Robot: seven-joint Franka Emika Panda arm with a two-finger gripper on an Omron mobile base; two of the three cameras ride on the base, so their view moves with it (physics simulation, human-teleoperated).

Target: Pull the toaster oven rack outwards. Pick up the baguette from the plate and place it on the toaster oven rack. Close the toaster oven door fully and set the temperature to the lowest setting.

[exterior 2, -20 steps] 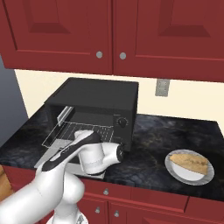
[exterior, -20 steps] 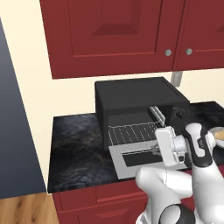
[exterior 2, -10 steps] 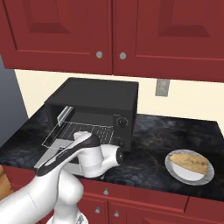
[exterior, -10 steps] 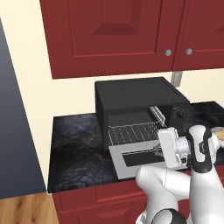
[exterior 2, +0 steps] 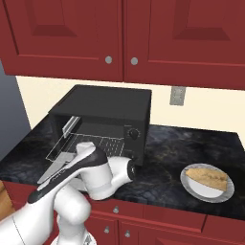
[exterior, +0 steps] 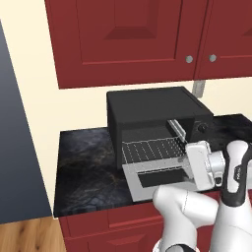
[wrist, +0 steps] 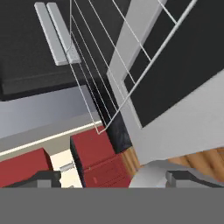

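The black toaster oven [exterior: 152,106] stands on the counter with its toaster oven door [exterior: 157,179] folded down flat. The wire toaster oven rack [exterior: 150,147] sticks partway out over the door. My gripper [exterior: 184,160] is at the rack's front right corner. In the hand view it is open [wrist: 116,179], its tips spread wide, with nothing between them. The rack's front edge [wrist: 144,74] and the door's grey frame [wrist: 183,127] lie just ahead. The baguette [exterior 2: 208,176] lies on a grey plate [exterior 2: 191,187] right of the oven [exterior 2: 100,115].
Black knobs sit on the oven's right panel [exterior: 201,128] [exterior 2: 134,134]. Red wall cabinets [exterior 2: 119,33] hang above, and a wall outlet [exterior 2: 177,95] sits behind the oven. Dark marble counter [exterior: 83,167] stretches left of the oven, and more of it lies between oven and plate [exterior 2: 162,162].
The gripper has gone from shut to open, letting go of the rack. The hand has shifted slightly right and back from the oven.
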